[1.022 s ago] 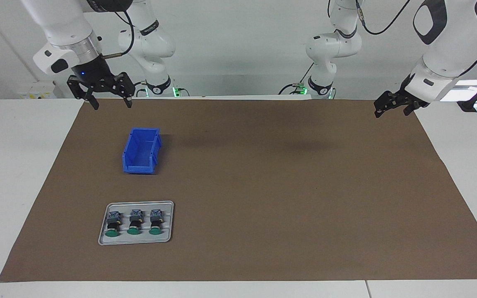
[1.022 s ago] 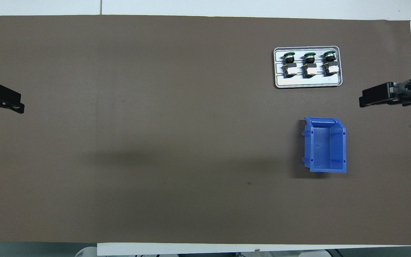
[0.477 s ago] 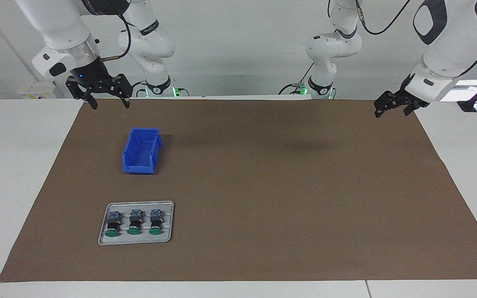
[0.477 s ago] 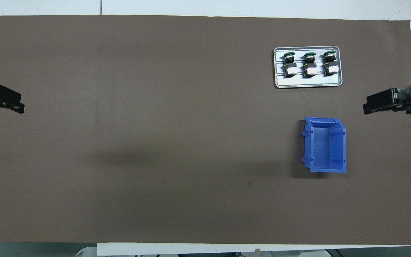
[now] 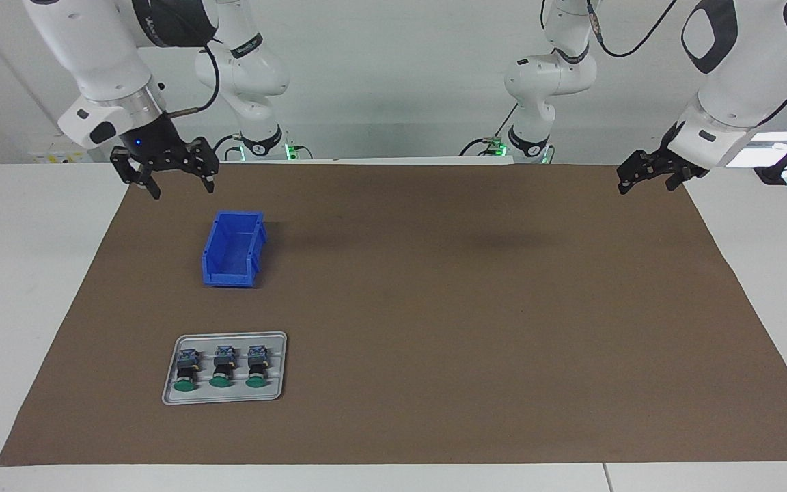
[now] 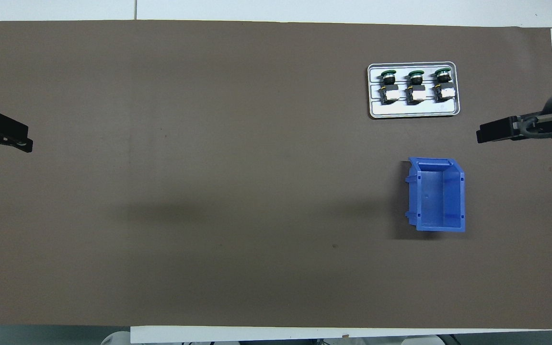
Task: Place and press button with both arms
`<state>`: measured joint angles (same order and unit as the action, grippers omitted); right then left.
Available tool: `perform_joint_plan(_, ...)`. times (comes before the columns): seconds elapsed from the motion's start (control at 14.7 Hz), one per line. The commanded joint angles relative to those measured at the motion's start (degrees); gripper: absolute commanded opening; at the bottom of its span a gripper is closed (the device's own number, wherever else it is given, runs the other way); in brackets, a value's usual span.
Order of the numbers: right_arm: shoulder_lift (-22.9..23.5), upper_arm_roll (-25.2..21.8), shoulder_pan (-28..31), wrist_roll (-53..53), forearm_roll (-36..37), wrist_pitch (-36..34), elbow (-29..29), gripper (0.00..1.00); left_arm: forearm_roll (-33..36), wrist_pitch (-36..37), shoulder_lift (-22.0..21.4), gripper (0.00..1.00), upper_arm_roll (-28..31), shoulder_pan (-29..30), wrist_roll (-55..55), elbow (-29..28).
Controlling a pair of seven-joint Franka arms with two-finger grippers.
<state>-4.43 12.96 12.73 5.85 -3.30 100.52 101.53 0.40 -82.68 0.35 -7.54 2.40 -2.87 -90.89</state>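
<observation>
Three green-capped buttons point(image 5: 221, 370) point(image 6: 416, 86) lie side by side in a shallow grey tray point(image 5: 229, 398) point(image 6: 412, 113) toward the right arm's end of the table. My right gripper point(image 5: 183, 190) point(image 6: 484, 135) hangs open and empty over the mat's edge at the right arm's end, close to a blue bin point(image 5: 229, 279) point(image 6: 412, 196). My left gripper point(image 5: 645, 184) point(image 6: 22, 143) waits, open and empty, over the mat's edge at the left arm's end.
The blue bin is empty and stands nearer to the robots than the tray. A brown mat point(image 5: 468, 307) point(image 6: 233, 167) covers most of the white table.
The right gripper has dropped a little and shifted slightly toward the blue bin. The left arm has not moved.
</observation>
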Motion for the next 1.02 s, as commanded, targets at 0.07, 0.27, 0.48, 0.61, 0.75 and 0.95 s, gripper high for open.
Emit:
perform_joint_plan(0.07,3.63,0.40,0.63,1.18,-1.10,8.44,1.83,0.98,-0.40,-1.26,-1.67,1.00,0.51,-0.21,0.23,-2.01)
perform_joint_plan(0.27,7.67,0.48,-1.12,-1.62,-1.01,13.46,2.27,0.96,-0.40,-1.26,-1.67,1.00,0.51,-0.21,0.23,-2.01)
perform_joint_plan(0.48,11.80,0.48,-4.37,-5.50,-0.92,18.64,2.36,0.95,-0.40,-1.26,-1.67,1.00,0.51,-0.21,0.23,-2.01)
perform_joint_plan(0.61,14.26,0.48,-4.47,-4.63,-0.13,20.15,2.27,0.93,-0.40,-1.26,-1.67,1.00,0.51,-0.21,0.23,-2.01)
perform_joint_plan(0.75,16.11,0.40,-4.38,-0.26,1.52,21.21,2.18,0.93,-0.40,-1.26,-1.67,1.00,0.51,-0.21,0.23,-2.01)
perform_joint_plan(0.95,18.40,0.48,-4.20,2.93,9.34,21.91,2.09,0.92,-0.40,-1.26,-1.67,1.00,0.51,-0.21,0.23,-2.01)
